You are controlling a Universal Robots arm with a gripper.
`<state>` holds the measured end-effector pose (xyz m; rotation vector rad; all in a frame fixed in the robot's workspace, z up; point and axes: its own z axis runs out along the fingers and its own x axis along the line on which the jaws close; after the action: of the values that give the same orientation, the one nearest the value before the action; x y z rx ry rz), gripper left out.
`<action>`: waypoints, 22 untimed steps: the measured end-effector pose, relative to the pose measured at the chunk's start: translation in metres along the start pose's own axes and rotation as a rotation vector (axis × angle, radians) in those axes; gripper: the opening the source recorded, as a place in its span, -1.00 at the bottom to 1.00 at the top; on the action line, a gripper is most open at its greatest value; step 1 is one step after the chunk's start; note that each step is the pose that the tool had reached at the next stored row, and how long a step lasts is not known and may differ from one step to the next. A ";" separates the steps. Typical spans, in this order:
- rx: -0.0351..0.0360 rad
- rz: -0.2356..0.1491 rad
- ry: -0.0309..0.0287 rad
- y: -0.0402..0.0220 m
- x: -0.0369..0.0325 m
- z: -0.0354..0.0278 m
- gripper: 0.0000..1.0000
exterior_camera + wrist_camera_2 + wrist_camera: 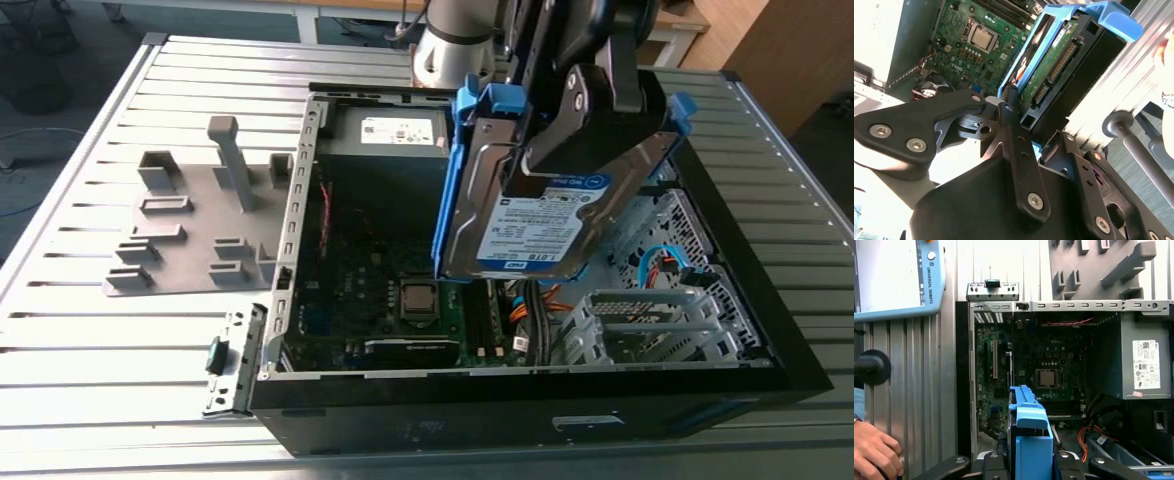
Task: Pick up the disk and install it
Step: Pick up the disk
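Above the open computer case (534,412), the jaws are closed on the disk (534,225), clamping it across its two flat faces. The disk hangs in the air, nearly on edge and tilted. Its blue-and-white label faces the exterior view, and its green circuit board (1051,70) faces the second wrist view. It appears clear of everything inside the case.

Below it lies the motherboard (387,290). Toward the exterior view's right is the metal drive cage (667,320), with orange cables (555,297) beside it. A grey power supply (387,135) sits at the case's far end. The case rests on a ribbed metal worktop (107,340), and a person's hand (871,452) is near the worktop's edge.

Judging from this, the pick-up is done and the install is in hand. Seating the disk would call for turning it to match the cage while keeping clear of the cables.
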<state>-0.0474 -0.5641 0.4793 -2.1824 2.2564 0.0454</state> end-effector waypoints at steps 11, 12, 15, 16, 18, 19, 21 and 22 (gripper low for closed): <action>0.0000 0.000 0.0010 -0.0049 0.0000 -0.0001 -0.26; 0.0000 0.000 0.0010 -0.0053 0.0001 -0.0001 -0.26; 0.0000 0.000 0.0014 -0.0068 0.0001 -0.0002 -0.26; 0.0000 0.000 0.0015 -0.0072 0.0002 -0.0002 -0.26; 0.0001 0.000 0.0018 -0.0081 0.0002 -0.0002 -0.26; 0.0001 0.000 0.0019 -0.0086 0.0002 -0.0002 -0.26; 0.0001 0.000 0.0021 -0.0096 0.0003 -0.0002 -0.26; 0.0001 0.000 0.0023 -0.0100 0.0003 -0.0002 -0.26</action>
<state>-0.0374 -0.5647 0.4794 -2.1835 2.2576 0.0429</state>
